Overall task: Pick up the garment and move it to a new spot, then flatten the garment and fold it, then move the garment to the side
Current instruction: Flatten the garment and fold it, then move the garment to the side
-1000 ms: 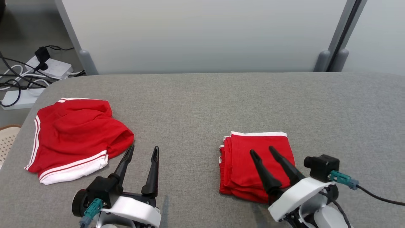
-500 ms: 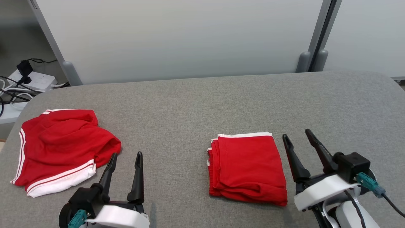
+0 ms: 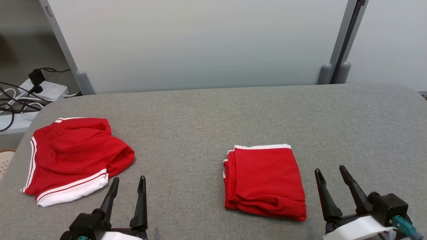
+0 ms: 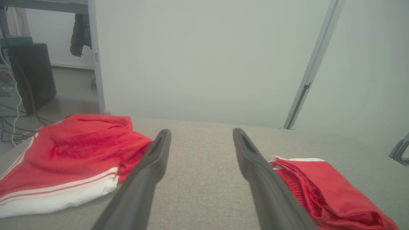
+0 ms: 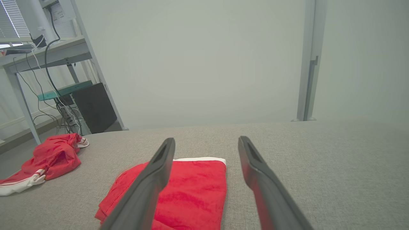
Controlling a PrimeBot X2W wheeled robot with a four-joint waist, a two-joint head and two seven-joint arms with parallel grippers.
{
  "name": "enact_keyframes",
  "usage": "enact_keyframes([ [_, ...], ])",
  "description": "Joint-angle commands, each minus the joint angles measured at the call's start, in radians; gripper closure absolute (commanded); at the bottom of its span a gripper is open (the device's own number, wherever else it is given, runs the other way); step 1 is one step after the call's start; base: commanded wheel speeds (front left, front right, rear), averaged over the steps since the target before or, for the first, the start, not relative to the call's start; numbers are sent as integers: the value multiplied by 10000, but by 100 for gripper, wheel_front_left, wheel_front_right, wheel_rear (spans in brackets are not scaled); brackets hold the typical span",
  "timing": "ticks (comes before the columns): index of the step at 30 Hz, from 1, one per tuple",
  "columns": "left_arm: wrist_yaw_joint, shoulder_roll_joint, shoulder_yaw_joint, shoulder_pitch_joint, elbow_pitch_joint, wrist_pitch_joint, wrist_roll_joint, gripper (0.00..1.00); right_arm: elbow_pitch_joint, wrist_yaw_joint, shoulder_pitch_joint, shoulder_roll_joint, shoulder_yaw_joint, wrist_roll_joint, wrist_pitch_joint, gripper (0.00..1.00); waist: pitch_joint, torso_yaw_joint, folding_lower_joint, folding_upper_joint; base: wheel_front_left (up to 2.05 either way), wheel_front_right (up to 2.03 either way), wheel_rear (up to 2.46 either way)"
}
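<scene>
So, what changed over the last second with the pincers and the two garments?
The right pincer moved from over the folded garment and now stands open to its right, apart from it. The left pincer drew back from the crumpled garment, open and empty. Both garments lie where they were on the table; the head camera shifted.

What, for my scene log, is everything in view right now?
folded garment: one, red with white trim, on the table right of centre
crumpled garment: one, red with white stripes, at the table's left end
table: one, grey fabric top, under both garments
partition: one, pale grey, behind the table
power strip: at least one, white, on the floor at far left
left gripper: one, dark fingers, open, near the crumpled garment
right gripper: one, dark fingers, open, right of the folded garment
</scene>
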Motion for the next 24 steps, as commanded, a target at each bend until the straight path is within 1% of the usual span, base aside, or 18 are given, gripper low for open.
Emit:
enact_keyframes([
  [1,-129,16,365,-175,-270,-88,144,0,-340,42,-96,-45,104,-9,-132,0,-23,37,0,-1,0,0,0],
  [9,-227,-41,385,-115,-260,-88,303,0,-485,42,112,43,-33,-40,-133,0,-35,185,0,-1,0,0,0],
  [15,-304,-72,409,-138,-236,-88,420,0,-366,42,41,91,-41,102,-133,0,27,317,0,-1,0,0,0],
  [19,-350,-101,412,-174,-202,-88,462,0,147,42,-185,117,78,534,-133,0,75,409,0,-1,0,0,0],
  [24,-419,-150,372,-264,-167,-88,493,0,1212,42,-786,89,230,1817,-132,0,130,568,0,-1,0,0,0],
])
